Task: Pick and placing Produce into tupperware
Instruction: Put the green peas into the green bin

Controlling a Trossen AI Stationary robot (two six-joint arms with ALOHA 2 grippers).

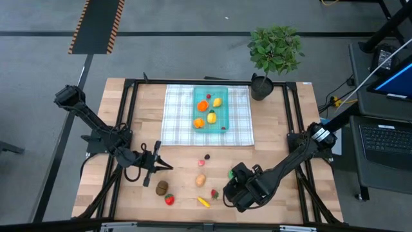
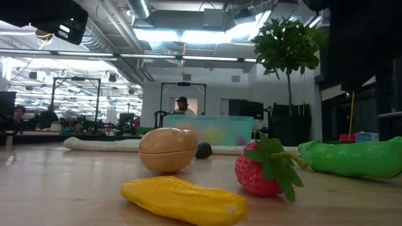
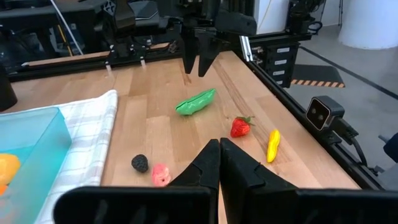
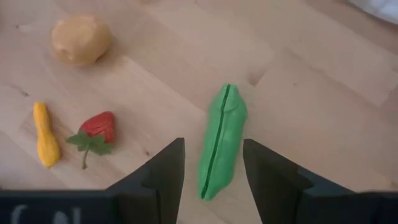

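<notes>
- While the right gripper [image 4: 211,165] hovers over the green pea pod [image 4: 221,140], fingers apart and empty, it should drop straight and pinch mid-pod.
- Pod lies near the strawberry [image 4: 99,129].
- Left gripper [image 3: 219,163] waits, closed, empty.

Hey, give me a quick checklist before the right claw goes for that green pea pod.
1. Right claw open: ok.
2. Green pea pod lined up between its fingers: ok.
3. Pod free of neighbours: ok, strawberry lies apart.
4. Fingers already down at the table: not yet.
5. Left claw shut, empty, out of the way: ok.
6. Blue container has room: ok.
</notes>
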